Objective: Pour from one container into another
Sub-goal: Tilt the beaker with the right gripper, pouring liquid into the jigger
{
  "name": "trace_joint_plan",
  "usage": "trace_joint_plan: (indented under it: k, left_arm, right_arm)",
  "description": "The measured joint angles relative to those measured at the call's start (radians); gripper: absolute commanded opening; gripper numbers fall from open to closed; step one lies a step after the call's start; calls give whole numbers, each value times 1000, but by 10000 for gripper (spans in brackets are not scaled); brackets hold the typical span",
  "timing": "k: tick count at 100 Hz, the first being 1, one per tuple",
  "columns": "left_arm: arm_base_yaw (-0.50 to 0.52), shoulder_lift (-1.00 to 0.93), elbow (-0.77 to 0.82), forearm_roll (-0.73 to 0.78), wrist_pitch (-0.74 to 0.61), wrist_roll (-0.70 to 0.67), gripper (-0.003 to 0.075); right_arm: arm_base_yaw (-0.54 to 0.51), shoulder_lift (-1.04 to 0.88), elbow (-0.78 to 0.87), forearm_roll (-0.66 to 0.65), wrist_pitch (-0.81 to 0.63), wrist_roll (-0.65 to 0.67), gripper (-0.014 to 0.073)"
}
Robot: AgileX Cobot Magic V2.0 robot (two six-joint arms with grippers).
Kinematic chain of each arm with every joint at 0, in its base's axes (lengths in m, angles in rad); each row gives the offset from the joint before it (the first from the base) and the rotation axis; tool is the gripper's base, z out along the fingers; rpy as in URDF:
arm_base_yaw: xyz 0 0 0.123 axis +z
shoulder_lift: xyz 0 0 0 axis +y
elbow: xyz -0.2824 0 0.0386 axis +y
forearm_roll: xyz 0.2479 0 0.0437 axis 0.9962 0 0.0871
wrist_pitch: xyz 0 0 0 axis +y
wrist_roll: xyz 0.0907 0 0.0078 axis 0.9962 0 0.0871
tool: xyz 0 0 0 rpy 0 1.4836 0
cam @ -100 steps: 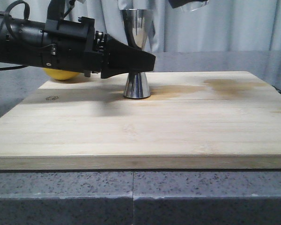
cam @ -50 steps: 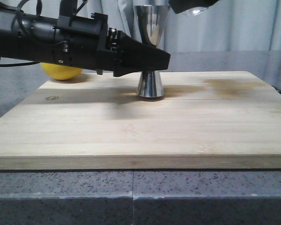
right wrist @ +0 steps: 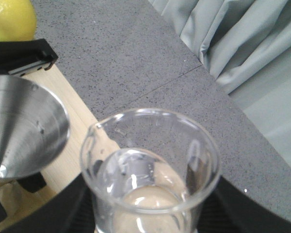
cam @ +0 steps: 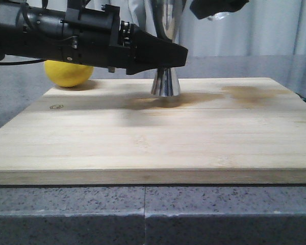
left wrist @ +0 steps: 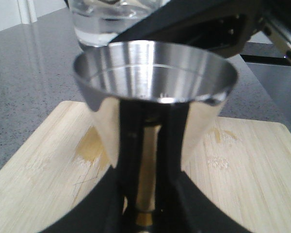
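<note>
The steel jigger [cam: 166, 81] stands upright over the back of the wooden board [cam: 143, 143]. My left gripper [cam: 169, 54] is shut on its narrow waist, and its foot seems just off the wood. In the left wrist view the jigger's open cup [left wrist: 153, 73] fills the middle, with black fingers [left wrist: 123, 194] on both sides of the gold-banded waist. The glass beaker [right wrist: 150, 165] holds clear liquid and stays upright in my right gripper [right wrist: 150, 218], which is shut on it. It hangs above and just right of the jigger's cup [right wrist: 24, 126], showing at the front view's top edge [cam: 218, 15].
A yellow lemon [cam: 69, 73] lies at the board's back left corner, behind the left arm. Grey speckled counter [cam: 143, 214] surrounds the board, and pale curtains [cam: 265, 25] hang behind. Stains [cam: 250, 94] mark the board's back right.
My left arm has carried the jigger to the right and slightly up. The right gripper with the beaker has drifted a little to the right at the top edge.
</note>
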Motion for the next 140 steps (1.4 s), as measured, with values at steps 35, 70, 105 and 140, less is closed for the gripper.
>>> trace_joint_plan:
  k: [35, 70, 105, 140]
  left_arm:
    - [0, 0, 0, 0, 0, 0, 62]
    - [0, 0, 0, 0, 0, 0, 62]
    - [0, 0, 0, 0, 0, 0, 62]
    - [0, 0, 0, 0, 0, 0, 62]
  right_arm:
    - [44, 0, 0, -99, 2, 0, 277]
    - [45, 0, 0, -226, 2, 0, 277]
    - [45, 0, 0, -313, -4, 0, 279]
    - [45, 0, -1, -371, -33, 0, 279]
